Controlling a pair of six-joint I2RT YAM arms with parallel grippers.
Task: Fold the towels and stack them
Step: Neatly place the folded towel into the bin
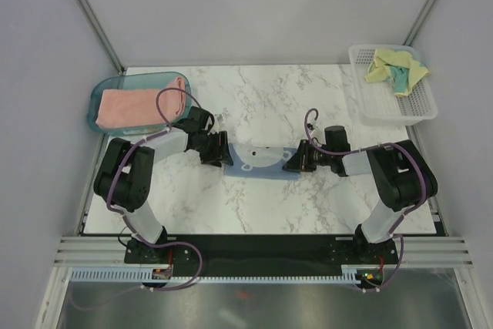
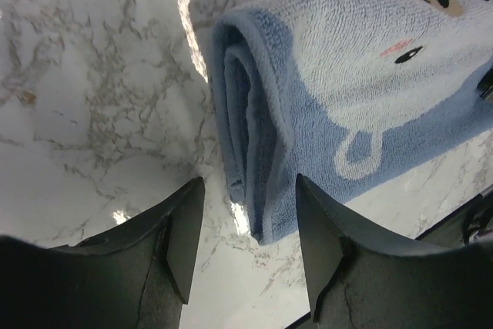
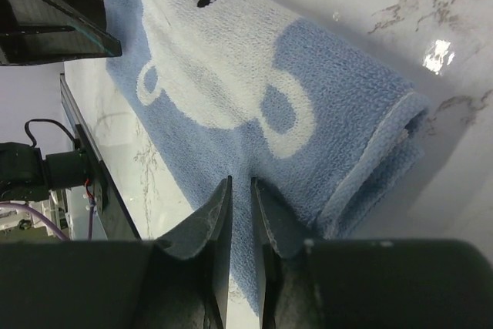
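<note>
A folded light blue towel (image 3: 323, 105) is being carried by the marble desk (image 3: 447, 5), with a white bear face being shown on its upper side. The right claw (image 3: 240, 182) is being held at the towel's right end, its fingers (image 3: 208, 221) being set almost together, with a thin slit between them. Whether cloth is being pinched cannot be told. One end of the towel is being laid close to the desk's edge.

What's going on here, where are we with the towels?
Both arms are at the folded light blue towel on the table, one at each end. The left fingers stand open at its end; the right fingers are nearly closed over the other end, grip unclear. The pink towel lies folded in the teal tray; the yellow towel sits crumpled in the white basket, not yet folded.
</note>
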